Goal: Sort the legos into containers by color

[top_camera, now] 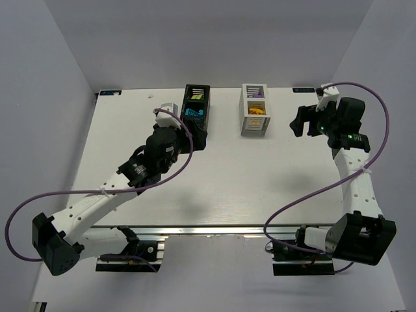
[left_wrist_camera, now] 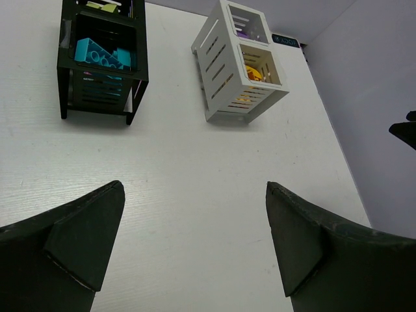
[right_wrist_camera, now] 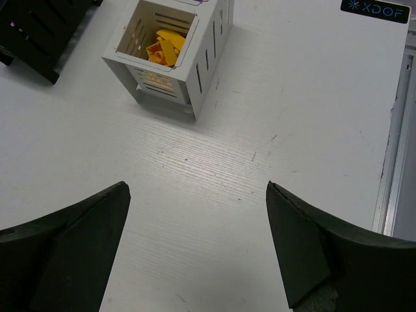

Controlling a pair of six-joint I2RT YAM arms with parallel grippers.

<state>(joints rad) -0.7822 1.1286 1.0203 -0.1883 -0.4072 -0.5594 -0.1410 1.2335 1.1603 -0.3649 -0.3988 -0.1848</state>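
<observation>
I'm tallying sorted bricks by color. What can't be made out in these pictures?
Brick counts: slatted walls of the black box and white box hide lower pieces, all views.
Purple pieces: tiny in left wrist view, cut by the top edge in right wrist view.
Lime pieces: cut by the top edge, left wrist view.

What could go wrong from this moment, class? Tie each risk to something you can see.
1. The open left gripper sits close beside the black container in the top view; a careless swing might knock it and spill the cyan legos.
2. The left arm's purple cable loops near that container and could snag its rim.
</observation>
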